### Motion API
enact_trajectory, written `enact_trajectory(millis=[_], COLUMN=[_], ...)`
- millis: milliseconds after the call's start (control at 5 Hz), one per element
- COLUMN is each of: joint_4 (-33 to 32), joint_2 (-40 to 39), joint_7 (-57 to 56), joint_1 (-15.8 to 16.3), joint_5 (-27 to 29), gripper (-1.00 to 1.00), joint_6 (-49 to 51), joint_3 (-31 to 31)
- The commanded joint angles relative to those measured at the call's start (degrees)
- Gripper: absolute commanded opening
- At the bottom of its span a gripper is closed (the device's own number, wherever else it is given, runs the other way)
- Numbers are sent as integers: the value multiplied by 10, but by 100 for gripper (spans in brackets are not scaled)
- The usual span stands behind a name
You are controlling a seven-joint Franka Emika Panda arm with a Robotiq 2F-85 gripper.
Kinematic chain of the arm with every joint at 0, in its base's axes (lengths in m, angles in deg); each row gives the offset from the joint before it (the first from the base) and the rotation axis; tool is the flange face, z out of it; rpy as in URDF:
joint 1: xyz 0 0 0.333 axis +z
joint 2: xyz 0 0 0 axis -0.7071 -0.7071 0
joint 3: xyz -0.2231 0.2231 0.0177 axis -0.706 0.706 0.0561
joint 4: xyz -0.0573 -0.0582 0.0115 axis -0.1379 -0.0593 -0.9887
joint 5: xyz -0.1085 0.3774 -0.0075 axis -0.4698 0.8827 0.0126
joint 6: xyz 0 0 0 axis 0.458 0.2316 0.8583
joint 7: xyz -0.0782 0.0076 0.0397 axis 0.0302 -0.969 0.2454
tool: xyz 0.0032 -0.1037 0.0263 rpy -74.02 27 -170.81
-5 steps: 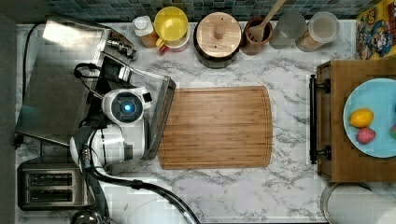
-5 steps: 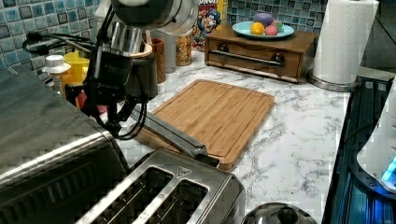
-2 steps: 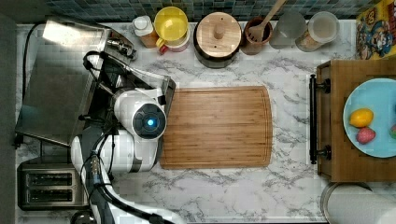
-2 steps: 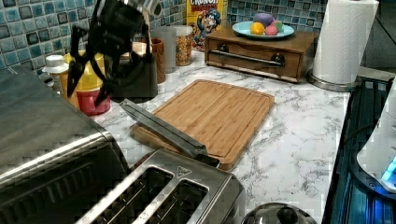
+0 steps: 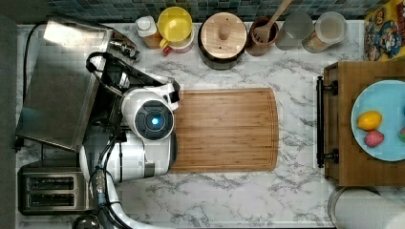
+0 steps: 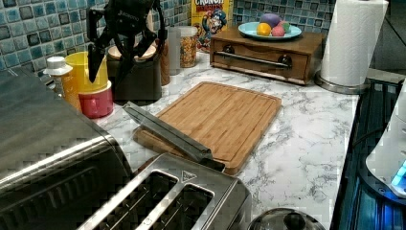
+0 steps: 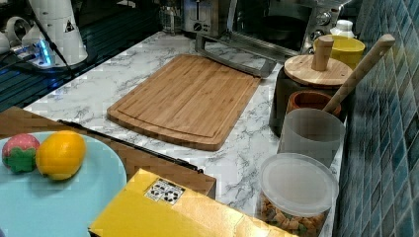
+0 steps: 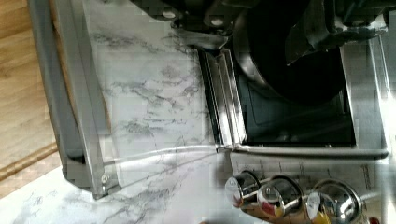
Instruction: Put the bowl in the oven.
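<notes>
**Looking down at the open oven**

I see the oven from above with its glass door swung down flat. Through the glass I can see the white marble counter with grey lines in it. The steel handle bar runs along the far edge of the door, and past it there is a strip of the wooden cutting board. Inside the oven's dark opening sits the bowl, round, black and shiny. Two grey fingers of my gripper hang over it, one at each side, spread apart. Three shiny knobs sit in a row on the oven's front, beside the opening.
</notes>
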Motion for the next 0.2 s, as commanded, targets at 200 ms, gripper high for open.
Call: enact_trajectory(millis=[200], joint_4=[-5], joint_2=[11], joint_7=[30], joint_1=[2], joint_5=[-1], gripper=[0], joint_6=[21], joint_3=[-7])
